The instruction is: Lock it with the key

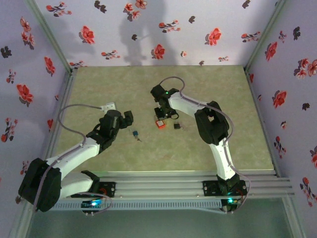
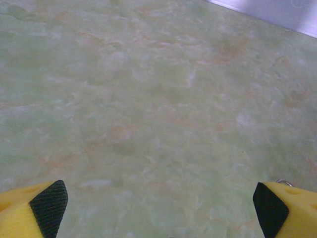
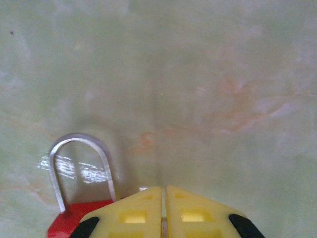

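Spanning the overhead view, the green marbled table (image 1: 204, 148) carries two white arms: the left arm (image 1: 74, 153) rises from the lower left and the right arm (image 1: 213, 124) bends in from the lower right. The left gripper (image 1: 128, 118) sits left of centre. Its wrist view settles what the overhead view leaves coarse: the fingers (image 2: 49, 206) stand in the two lower corners, wide apart, with bare table between them. The right gripper (image 1: 166, 115) sits at centre. Its wrist view shows yellow fingers (image 3: 133, 215) pressed together along a hairline seam, with nothing seen between them. The red padlock (image 1: 160, 124) lies just below that gripper, and the wrist view adds its silver shackle (image 3: 81, 163), arched at lower left beside the fingers. The key (image 1: 177, 126), black-headed, lies on the table just right of the padlock, apart from it and ungripped. The blue-headed key (image 1: 134, 134) lies lower right of the left gripper. A small metal loop (image 2: 283, 182) edges the left wrist view's right finger.
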`<state>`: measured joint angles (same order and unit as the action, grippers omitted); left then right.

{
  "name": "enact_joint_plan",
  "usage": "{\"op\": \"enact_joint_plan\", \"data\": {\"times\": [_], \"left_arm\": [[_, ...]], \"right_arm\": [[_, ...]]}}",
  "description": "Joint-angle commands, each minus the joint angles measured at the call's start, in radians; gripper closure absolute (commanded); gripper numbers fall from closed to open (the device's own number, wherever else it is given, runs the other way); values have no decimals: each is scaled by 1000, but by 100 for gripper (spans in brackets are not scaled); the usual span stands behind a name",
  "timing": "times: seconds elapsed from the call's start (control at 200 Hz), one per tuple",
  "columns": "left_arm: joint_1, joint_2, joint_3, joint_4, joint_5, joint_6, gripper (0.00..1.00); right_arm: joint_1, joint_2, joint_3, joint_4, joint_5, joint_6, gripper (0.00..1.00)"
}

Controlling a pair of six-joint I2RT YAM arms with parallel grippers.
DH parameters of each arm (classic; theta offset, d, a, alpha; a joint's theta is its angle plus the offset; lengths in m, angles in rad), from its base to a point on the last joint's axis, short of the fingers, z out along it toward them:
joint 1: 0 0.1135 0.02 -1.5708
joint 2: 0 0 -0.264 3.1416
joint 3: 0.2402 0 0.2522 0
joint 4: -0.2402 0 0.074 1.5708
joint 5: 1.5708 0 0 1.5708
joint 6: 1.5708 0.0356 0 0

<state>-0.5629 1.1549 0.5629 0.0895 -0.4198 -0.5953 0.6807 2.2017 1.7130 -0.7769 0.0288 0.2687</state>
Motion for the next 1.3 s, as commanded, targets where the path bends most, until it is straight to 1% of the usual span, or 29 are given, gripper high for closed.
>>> {"op": "enact_joint_plan", "data": {"times": [0.0, 0.25, 0.525, 0.79, 0.92, 1.215, 1.295], "left_arm": [[3, 13, 32, -4, -35, 1, 0], [3, 18, 35, -7, -36, 1, 0], [3, 26, 38, -8, -34, 0, 0], [3, 28, 40, -9, -33, 0, 0], [3, 28, 39, -11, -33, 1, 0], [3, 27, 41, -14, -31, 0, 0], [3, 28, 41, -14, -32, 0, 0]], "right_arm": [[5, 29, 7, -34, -12, -15, 89], [3, 30, 7, -38, -6, -16, 87], [3, 20, 7, -41, -4, -17, 81], [3, 8, 5, -42, 0, -15, 79], [3, -6, 0, -40, 3, -13, 76], [3, -36, -7, -41, 22, -10, 75], [3, -45, -9, -41, 30, -10, 73]]}}
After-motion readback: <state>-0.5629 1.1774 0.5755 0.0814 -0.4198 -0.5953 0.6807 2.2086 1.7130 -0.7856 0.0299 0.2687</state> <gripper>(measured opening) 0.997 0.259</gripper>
